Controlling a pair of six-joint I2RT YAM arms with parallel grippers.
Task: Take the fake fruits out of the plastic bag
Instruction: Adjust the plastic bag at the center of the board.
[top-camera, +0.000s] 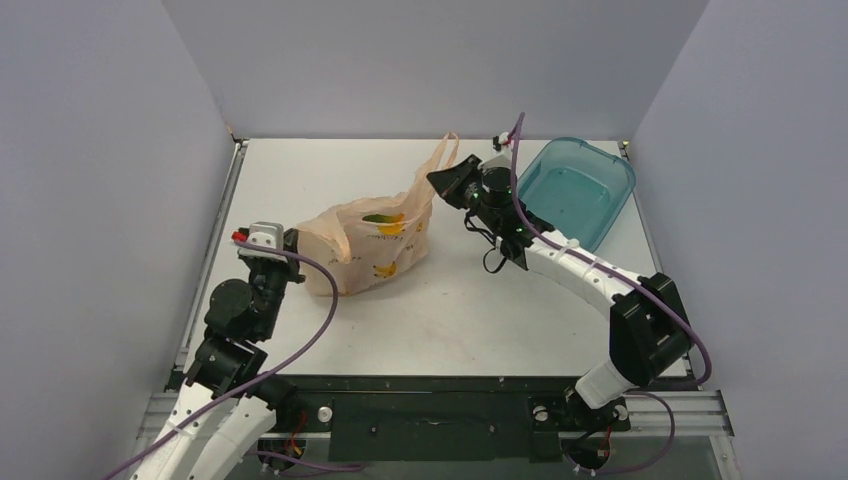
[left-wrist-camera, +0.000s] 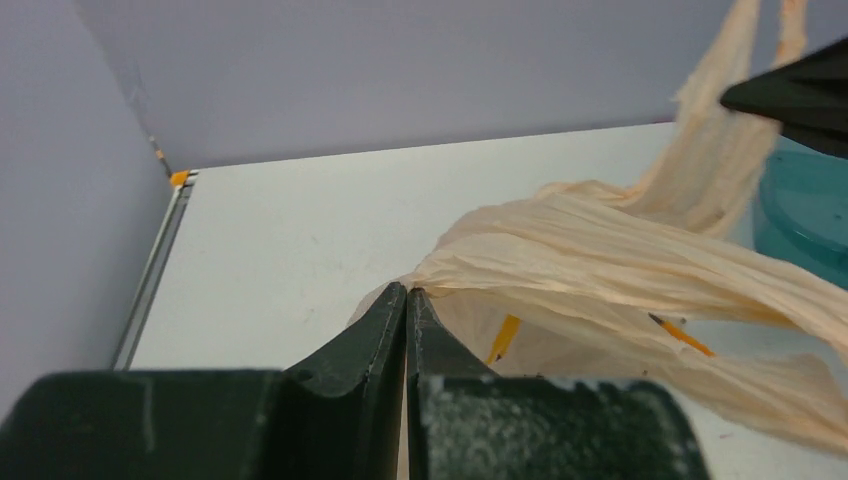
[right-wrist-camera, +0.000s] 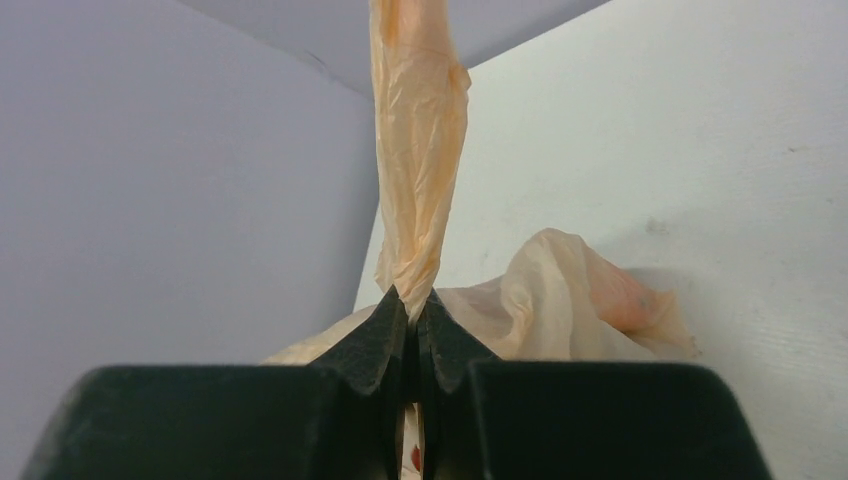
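The pale-orange plastic bag (top-camera: 365, 245) lies on the table left of centre, stretched between both grippers. My left gripper (top-camera: 296, 243) is shut on the bag's left edge; in the left wrist view its tips (left-wrist-camera: 407, 292) pinch the crinkled film (left-wrist-camera: 600, 250). My right gripper (top-camera: 437, 181) is shut on a loop handle (right-wrist-camera: 415, 150), pulling it up to the right. The fake fruits are mostly hidden in the bag; a green-orange shape (top-camera: 378, 217) shows through the opening, and a small red spot (right-wrist-camera: 415, 458) shows between the right fingers.
A teal translucent tub (top-camera: 578, 190) stands at the back right, beside the right arm; it also shows in the left wrist view (left-wrist-camera: 805, 215). Grey walls enclose the table on three sides. The table's metal rail (top-camera: 215, 240) runs along the left edge.
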